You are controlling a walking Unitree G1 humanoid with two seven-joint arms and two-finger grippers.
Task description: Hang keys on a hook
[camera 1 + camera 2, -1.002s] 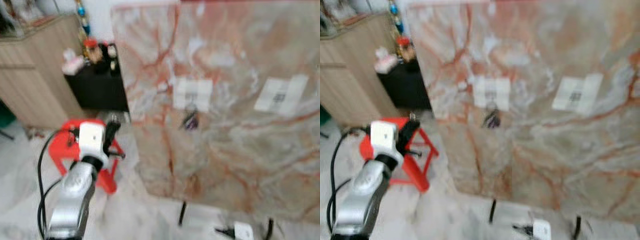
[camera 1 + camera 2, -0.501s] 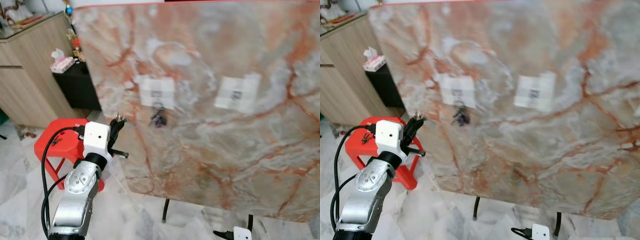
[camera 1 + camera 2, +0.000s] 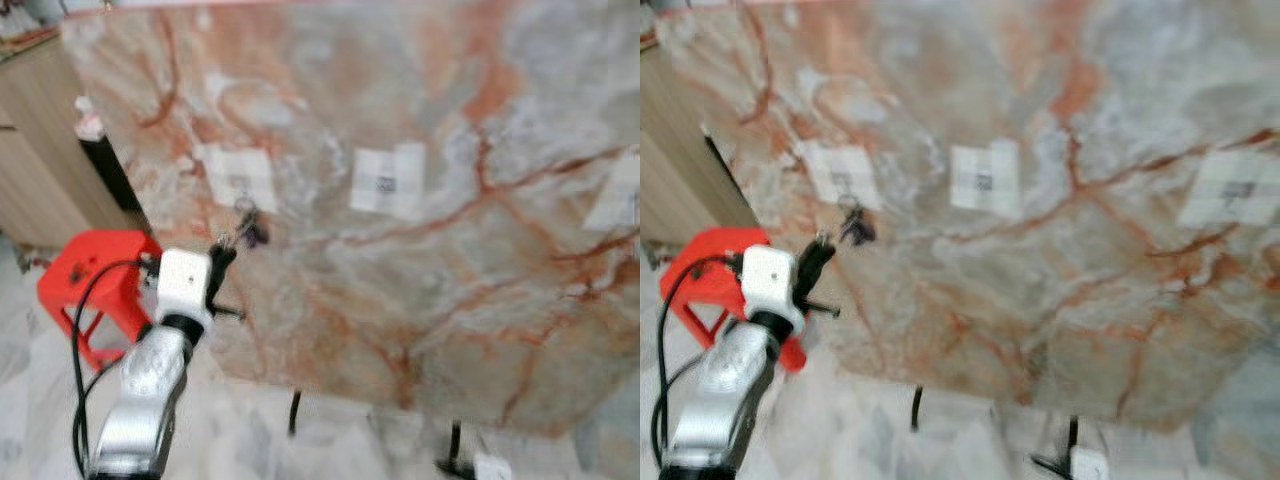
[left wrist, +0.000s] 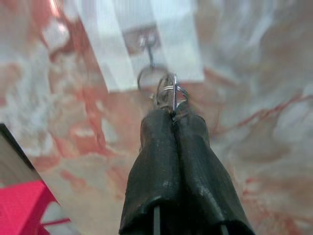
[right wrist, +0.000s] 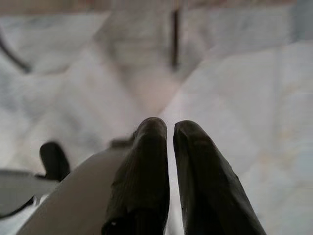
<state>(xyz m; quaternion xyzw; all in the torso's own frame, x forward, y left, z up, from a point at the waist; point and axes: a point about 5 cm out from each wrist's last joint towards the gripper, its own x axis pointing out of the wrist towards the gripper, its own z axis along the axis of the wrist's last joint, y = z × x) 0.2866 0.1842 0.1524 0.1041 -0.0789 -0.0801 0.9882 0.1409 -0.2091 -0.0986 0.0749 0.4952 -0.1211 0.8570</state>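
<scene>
A tall marble board [image 3: 450, 300] carries white tape patches, each with a small hook. On the leftmost patch [image 3: 238, 176] a dark bunch of keys [image 3: 250, 230] hangs from the hook [image 4: 146, 41]. My left gripper [image 3: 222, 248] is raised just below and left of those keys. In the left wrist view its fingers [image 4: 190, 147] are shut on a silver key ring [image 4: 172, 92], right under a ring hanging from the hook. Whether the two rings are linked I cannot tell. My right gripper [image 5: 170, 128] hangs low over the floor, shut, with nothing in it.
A red plastic stool [image 3: 85, 275] stands on the floor left of the board, behind my left arm. A wooden cabinet [image 3: 40, 150] is at the far left. The board rests on thin black legs [image 3: 292, 412], with my white right gripper over the floor below.
The camera has swung right, so the board and stool sit further left in view. My left gripper's tip is now much closer to the hanging keys.
</scene>
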